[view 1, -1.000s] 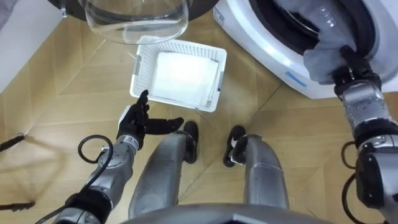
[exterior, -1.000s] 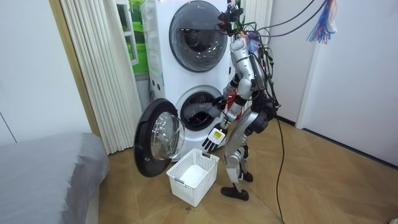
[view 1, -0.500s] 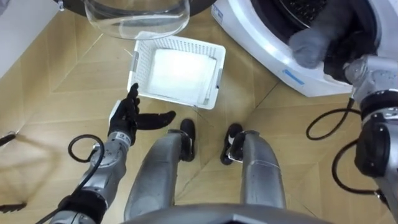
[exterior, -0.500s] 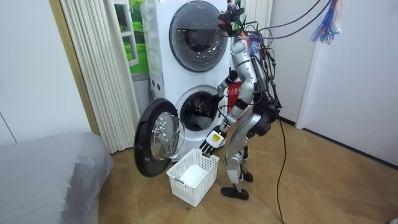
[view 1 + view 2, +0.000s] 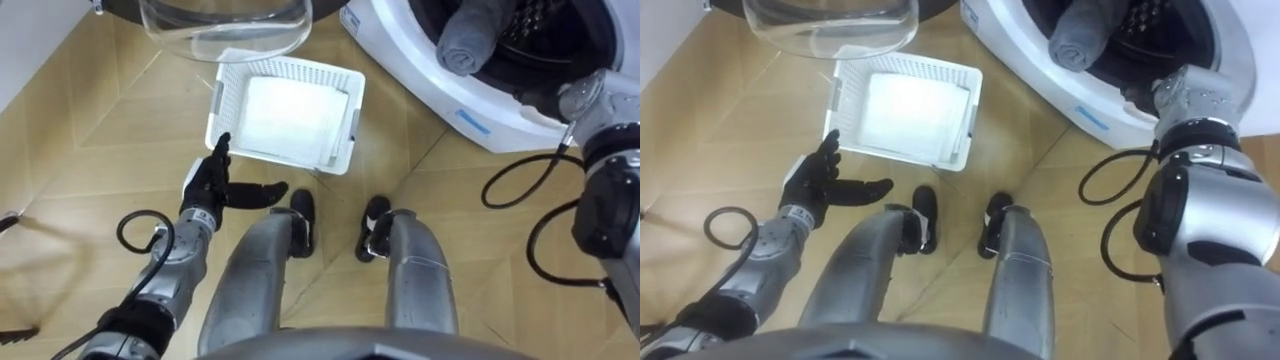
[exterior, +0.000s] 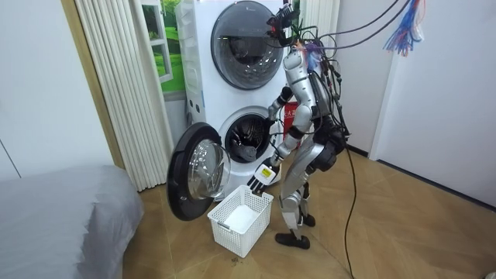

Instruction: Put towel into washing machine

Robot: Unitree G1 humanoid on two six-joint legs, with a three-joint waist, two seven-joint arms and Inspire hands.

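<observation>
Left eye view: the rolled grey towel (image 5: 460,45) now sits in the white washing machine (image 5: 420,75) drum, no longer gripped. Left hand (image 5: 212,188) is splayed by the white plastic basket (image 5: 290,68). Room view: it looks basically loaded. Right eye view: I can't tell what the right hand (image 5: 1165,92) fingers are doing.

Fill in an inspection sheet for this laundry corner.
surface: wooden floor.
job's things: grey towel lies rolled in the drum mouth of the washing machine; glass door open.
clutter: white basket on the floor, white contents.
hands: left hand open, beside the basket; right hand at the drum mouth, state unclear.
cables: nothing seen beyond the robot's own.
surroundings: upper machine stacked above, curtain, grey bed.
</observation>
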